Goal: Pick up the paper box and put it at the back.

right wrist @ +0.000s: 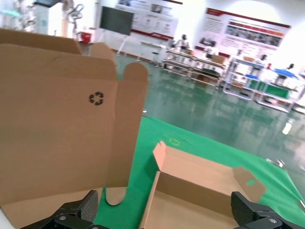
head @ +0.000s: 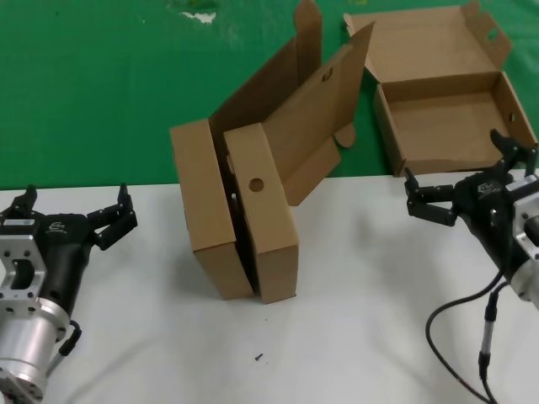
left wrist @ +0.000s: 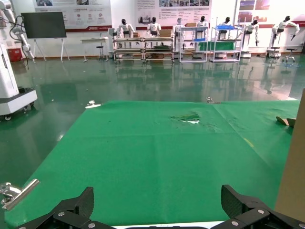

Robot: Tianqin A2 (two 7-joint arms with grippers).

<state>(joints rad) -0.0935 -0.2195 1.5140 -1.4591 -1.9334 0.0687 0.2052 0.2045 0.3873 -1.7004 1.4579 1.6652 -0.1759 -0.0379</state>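
The paper box (head: 442,126) lies open and flat on the green cloth (head: 84,84) at the back right, its lid with rounded tabs folded away behind it. It also shows in the right wrist view (right wrist: 190,212). My right gripper (head: 455,164) is open and empty, hovering at the box's front edge; in its wrist view (right wrist: 164,210) both fingers flank the box's near corner. My left gripper (head: 77,198) is open and empty over the white table at the left, facing the green cloth (left wrist: 143,152).
Two like boxes stand on edge mid-table, lids leaning back: a plain one (head: 202,189) and one with a round hole in its narrow face (head: 265,210). A white-yellow smudge (head: 198,14) marks the cloth. A cable (head: 472,311) loops on the white tabletop (head: 354,295).
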